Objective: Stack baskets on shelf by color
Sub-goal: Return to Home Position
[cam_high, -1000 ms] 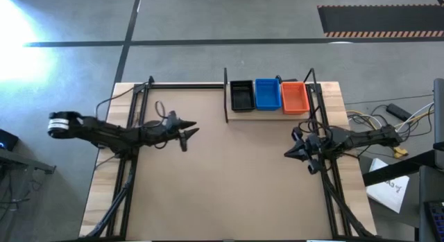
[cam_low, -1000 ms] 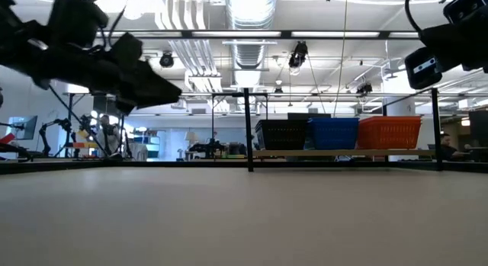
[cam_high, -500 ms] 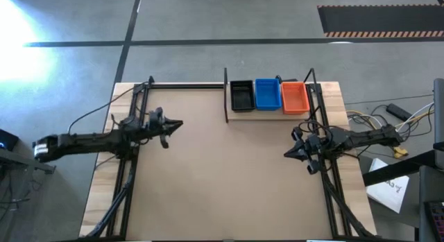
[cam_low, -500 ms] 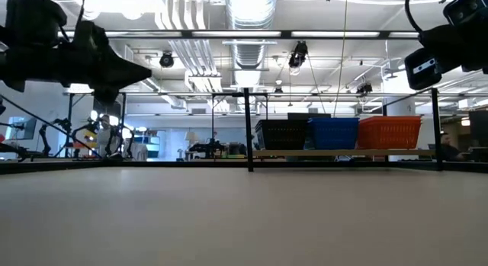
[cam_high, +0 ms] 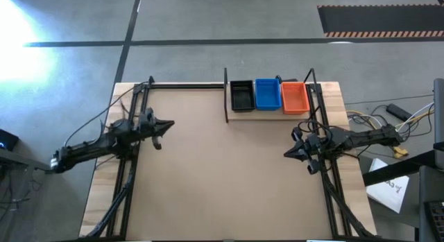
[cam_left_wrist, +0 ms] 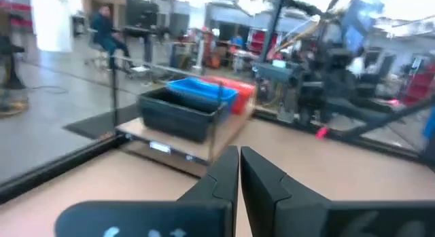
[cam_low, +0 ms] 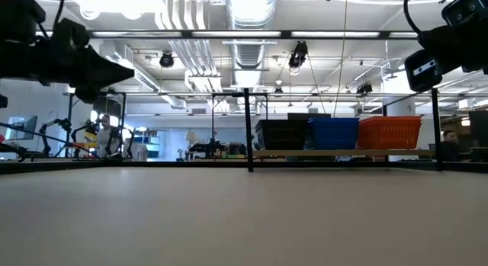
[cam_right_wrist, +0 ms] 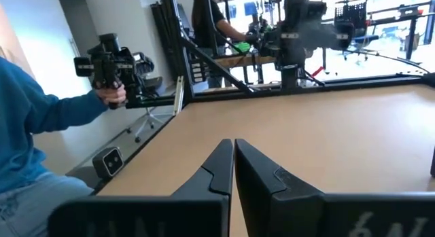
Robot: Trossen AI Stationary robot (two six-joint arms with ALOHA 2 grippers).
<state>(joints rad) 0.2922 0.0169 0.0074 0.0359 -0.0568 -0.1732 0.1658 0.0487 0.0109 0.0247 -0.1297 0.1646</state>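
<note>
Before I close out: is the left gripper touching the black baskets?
Apart. The high view shows the left gripper at the left, with bare tabletop between it and the black baskets.

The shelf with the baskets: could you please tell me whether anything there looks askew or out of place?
Nothing stands out. The black baskets, blue baskets and orange baskets sit upright, side by side on the shelf. The left gripper and right gripper hang shut and empty, away from it.
</note>
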